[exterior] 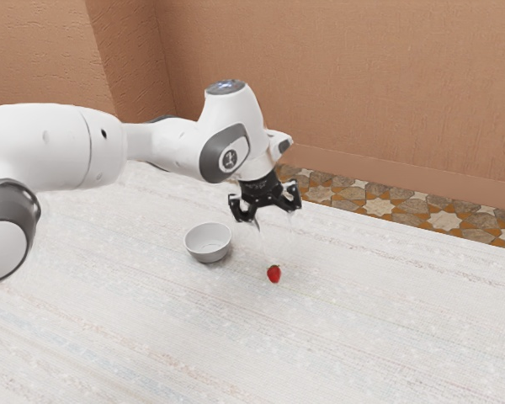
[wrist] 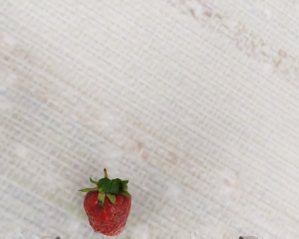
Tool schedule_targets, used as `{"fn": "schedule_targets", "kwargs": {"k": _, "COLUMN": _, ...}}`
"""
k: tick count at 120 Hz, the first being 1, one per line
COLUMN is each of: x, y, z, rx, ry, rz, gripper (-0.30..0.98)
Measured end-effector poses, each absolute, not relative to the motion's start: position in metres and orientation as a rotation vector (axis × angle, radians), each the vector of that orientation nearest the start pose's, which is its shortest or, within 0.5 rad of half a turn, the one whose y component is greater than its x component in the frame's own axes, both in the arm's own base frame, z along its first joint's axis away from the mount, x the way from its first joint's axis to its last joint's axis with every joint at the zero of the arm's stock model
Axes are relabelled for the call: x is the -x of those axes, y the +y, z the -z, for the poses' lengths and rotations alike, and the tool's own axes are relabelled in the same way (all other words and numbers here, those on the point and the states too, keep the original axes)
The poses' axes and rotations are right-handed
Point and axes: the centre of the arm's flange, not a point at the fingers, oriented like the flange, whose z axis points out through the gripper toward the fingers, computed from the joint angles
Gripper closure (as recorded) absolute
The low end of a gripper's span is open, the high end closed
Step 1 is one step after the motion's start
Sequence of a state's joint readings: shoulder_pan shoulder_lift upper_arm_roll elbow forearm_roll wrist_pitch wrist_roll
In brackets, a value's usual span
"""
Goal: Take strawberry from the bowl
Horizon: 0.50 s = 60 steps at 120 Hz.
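The bowl (exterior: 209, 242) stands upright on the table (exterior: 379, 328), its light grey rim and pale inside showing. The strawberry (exterior: 273, 273) is outside the bowl, on the table to its exterior view's right and a little nearer the camera, near it but apart from it. It is red, with a green leafy cap and a short stem, and in the wrist view its whole body is in sight, the cap facing away from the lower edge. The gripper (exterior: 277, 244) hangs over the table on the bowl's exterior-view right, higher than the bowl's rim and above the strawberry, pointing down. Its two fingers are spread well apart with nothing clamped between them; in the wrist view small bits of the tips sit at the lower edge, with the strawberry closer to one than to the other. The white arm (exterior: 101, 147) comes in from the exterior view's left, passing higher than the bowl, and bends down to the gripper on the bowl's far side from the arm's base. Beyond the bowl, past the table's edge, lie the patterned floor tiles (exterior: 379, 207) and a plain orange-brown wall (exterior: 362, 93). The table is whitish, with faint coloured streaks around the bowl.
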<state>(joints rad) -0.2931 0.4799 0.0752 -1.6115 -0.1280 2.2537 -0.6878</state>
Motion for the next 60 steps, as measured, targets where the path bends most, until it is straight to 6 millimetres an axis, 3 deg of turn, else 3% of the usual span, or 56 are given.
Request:
{"fn": "schedule_targets", "kwargs": {"k": 4, "x": -0.671, "y": -0.153, "z": -0.412, "rx": 3.168, "ry": -0.884, "rz": 0.248, "gripper": 0.19}}
{"fn": "schedule_targets", "kwargs": {"k": 15, "x": -0.636, "y": -0.098, "z": -0.548, "rx": 3.162, "ry": -1.015, "rz": 0.382, "gripper": 0.12}}
{"fn": "schedule_targets", "kwargs": {"k": 22, "x": -0.604, "y": -0.063, "z": -0.617, "rx": 3.142, "ry": -1.109, "rz": 0.412, "gripper": 0.09}}
{"fn": "schedule_targets", "kwargs": {"k": 27, "x": -0.581, "y": -0.039, "z": -0.649, "rx": 3.105, "ry": -1.177, "rz": 0.399, "gripper": 0.08}}
{"fn": "schedule_targets", "kwargs": {"k": 33, "x": -0.56, "y": -0.009, "z": -0.667, "rx": 3.035, "ry": -1.263, "rz": 0.351, "gripper": 0.06}}
{"fn": "schedule_targets", "kwargs": {"k": 40, "x": -0.542, "y": 0.015, "z": -0.669, "rx": 2.945, "ry": -1.331, "rz": 0.274, "gripper": 0.05}}
{"fn": "schedule_targets", "kwargs": {"k": 60, "x": -0.521, "y": 0.003, "z": -0.66, "rx": 2.838, "ry": -1.348, "rz": 0.113, "gripper": 0.02}}
